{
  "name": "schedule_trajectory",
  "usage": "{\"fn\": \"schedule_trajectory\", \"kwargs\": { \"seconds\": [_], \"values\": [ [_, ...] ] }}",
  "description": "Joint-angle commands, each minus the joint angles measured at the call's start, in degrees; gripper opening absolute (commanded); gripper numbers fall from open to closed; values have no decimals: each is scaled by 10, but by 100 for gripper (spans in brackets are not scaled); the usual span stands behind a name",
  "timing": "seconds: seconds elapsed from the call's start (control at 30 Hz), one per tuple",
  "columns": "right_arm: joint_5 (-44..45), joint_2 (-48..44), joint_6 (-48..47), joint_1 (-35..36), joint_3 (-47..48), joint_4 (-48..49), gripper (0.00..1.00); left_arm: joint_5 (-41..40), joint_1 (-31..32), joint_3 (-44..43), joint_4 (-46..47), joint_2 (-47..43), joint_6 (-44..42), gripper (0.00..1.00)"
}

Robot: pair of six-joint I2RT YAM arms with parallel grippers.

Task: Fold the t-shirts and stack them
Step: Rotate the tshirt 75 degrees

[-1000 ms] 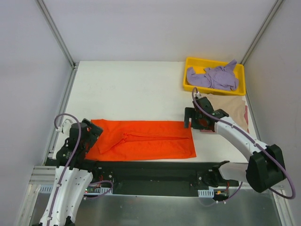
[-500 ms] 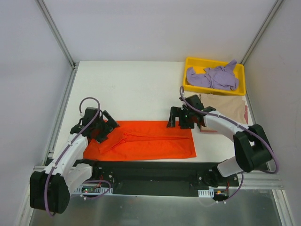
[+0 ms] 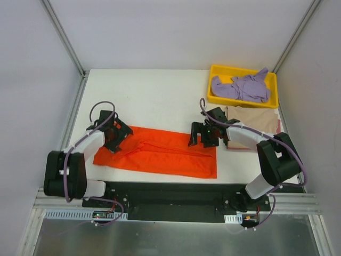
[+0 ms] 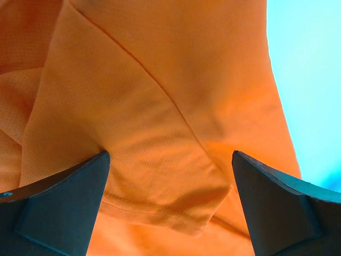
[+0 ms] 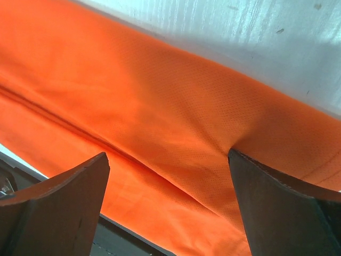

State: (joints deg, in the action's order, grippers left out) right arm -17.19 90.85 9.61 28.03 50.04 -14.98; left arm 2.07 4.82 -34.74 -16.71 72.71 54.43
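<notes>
The orange-red t-shirt lies folded into a long strip across the near middle of the table. My left gripper is open over its left end; in the left wrist view a hemmed sleeve fold lies between the fingers. My right gripper is open over the strip's far right corner, with orange cloth between its fingers. The lavender-purple t-shirt lies crumpled in the yellow tray. The tan-beige t-shirt lies flat at the right, partly behind my right arm.
The yellow tray stands at the far right corner. The black front rail runs along the near table edge just below the orange-red shirt. White walls with metal posts close in both sides.
Both grippers have come down onto the far edge of the orange-red shirt. The left arm swung in from the near left. The strip now lies slanted and its left end has shifted.
</notes>
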Motion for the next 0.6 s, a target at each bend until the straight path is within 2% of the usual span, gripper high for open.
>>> {"fn": "schedule_trajectory", "kwargs": {
  "seconds": [0.0, 0.13, 0.27, 0.33, 0.43, 0.57],
  "values": [
    [16, -8, -7, 2, 2, -27, 96, -29, -14, -100, 42, 156, -27, 99],
    [15, -24, 0, 12, -14, -34, 96, 11, -16, -277, 41, 319, -46, 99],
    [2, -23, 0, 61, -26, -55, 96, 114, -10, -518, 12, 511, -30, 99],
    [-30, -17, -5, 86, -28, -57, 96, 123, 7, -621, 10, 587, -24, 99],
    [-89, -11, -20, 122, -29, -45, 96, 159, 24, -762, 2, 678, -12, 99],
    [-111, -4, -48, 178, -15, -37, 96, 169, 48, -939, 4, 778, -27, 99]
  ]
}}
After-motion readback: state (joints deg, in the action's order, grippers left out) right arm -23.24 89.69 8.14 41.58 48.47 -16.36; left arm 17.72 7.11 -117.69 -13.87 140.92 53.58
